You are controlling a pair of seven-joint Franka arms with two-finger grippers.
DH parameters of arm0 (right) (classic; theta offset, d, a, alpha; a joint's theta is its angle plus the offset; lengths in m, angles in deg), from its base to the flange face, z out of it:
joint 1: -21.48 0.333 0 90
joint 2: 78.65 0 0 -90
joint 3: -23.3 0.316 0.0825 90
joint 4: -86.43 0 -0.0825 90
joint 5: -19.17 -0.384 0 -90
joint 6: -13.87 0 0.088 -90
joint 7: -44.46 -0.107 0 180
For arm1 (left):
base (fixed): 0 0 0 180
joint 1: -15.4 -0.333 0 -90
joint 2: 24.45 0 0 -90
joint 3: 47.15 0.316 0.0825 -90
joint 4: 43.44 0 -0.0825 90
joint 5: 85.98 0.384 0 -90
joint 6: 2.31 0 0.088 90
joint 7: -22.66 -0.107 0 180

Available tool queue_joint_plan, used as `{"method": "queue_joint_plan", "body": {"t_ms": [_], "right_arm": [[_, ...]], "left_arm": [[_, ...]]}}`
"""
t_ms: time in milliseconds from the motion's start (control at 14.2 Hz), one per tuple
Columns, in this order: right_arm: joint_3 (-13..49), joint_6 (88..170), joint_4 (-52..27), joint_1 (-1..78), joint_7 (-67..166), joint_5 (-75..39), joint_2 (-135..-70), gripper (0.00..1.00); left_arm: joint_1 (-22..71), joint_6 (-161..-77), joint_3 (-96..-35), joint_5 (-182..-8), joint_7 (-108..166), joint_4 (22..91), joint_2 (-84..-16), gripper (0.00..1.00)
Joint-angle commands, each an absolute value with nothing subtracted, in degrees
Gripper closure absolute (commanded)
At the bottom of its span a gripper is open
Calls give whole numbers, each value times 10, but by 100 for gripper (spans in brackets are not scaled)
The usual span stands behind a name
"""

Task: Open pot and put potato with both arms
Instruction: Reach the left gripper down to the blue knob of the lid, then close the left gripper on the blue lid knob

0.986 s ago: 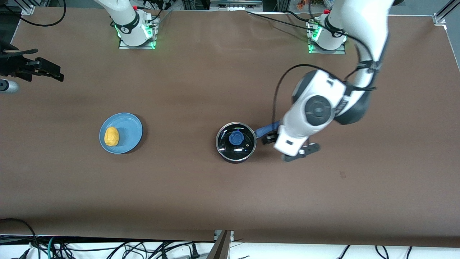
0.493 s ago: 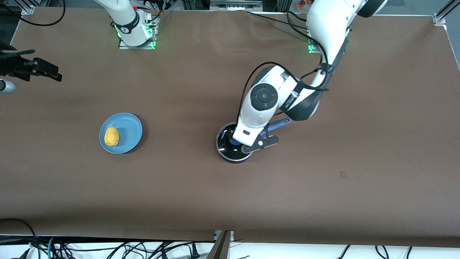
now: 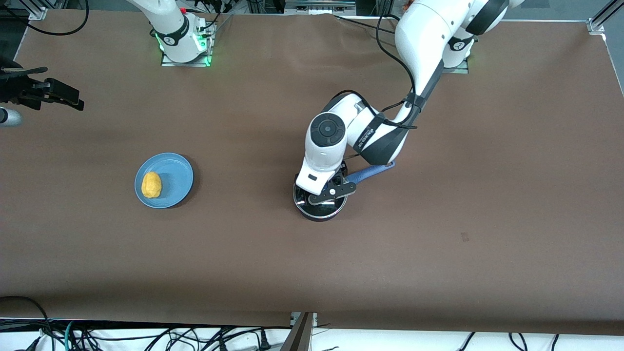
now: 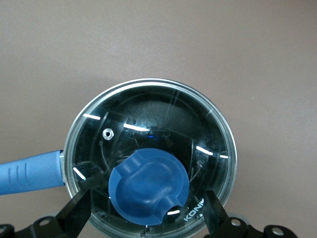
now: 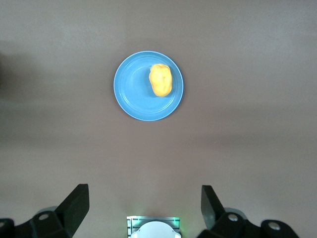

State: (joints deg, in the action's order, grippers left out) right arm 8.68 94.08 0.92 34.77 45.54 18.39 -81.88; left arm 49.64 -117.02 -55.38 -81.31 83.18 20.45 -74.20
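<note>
The black pot [image 3: 319,207] stands mid-table with its clear glass lid [image 4: 148,124] on; its blue handle [image 3: 373,171] points toward the left arm's end. My left gripper [image 3: 324,189] hangs just over the lid, open, with one finger on each side of the blue knob [image 4: 148,186] and not touching it; it shows in the left wrist view [image 4: 148,201]. The yellow potato [image 3: 151,185] lies on the light-blue plate [image 3: 178,175], also seen in the right wrist view [image 5: 161,79]. My right gripper [image 5: 143,196] waits open and empty, high up at the right arm's end [image 3: 58,92].
The right arm's base [image 3: 183,41] and the left arm's base [image 3: 456,48] stand at the table's edge farthest from the front camera. Cables hang below the table edge nearest that camera. Bare brown tabletop [image 3: 243,243] lies between plate and pot.
My left arm has swung from beside the pot's handle toward the right arm's end and now sits over the lid, fingers around the knob. The right gripper has barely moved.
</note>
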Motion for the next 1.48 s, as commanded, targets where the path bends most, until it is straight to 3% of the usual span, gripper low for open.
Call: {"method": "queue_joint_plan", "body": {"t_ms": [0, 634, 1127, 1408], "right_arm": [[87, 938, -2, 348, 458, 187, -804, 0], [87, 938, -2, 348, 458, 187, -804, 0], [86, 964, 5, 344, 460, 191, -810, 0], [89, 954, 4, 344, 462, 200, -866, 0]], "left_arm": [[511, -1167, -544, -795, 848, 177, -761, 0], [515, -1167, -524, -781, 853, 175, -762, 0], [516, -1172, -518, -780, 874, 168, -763, 11], [521, -1173, -517, -780, 880, 168, -768, 12]]}}
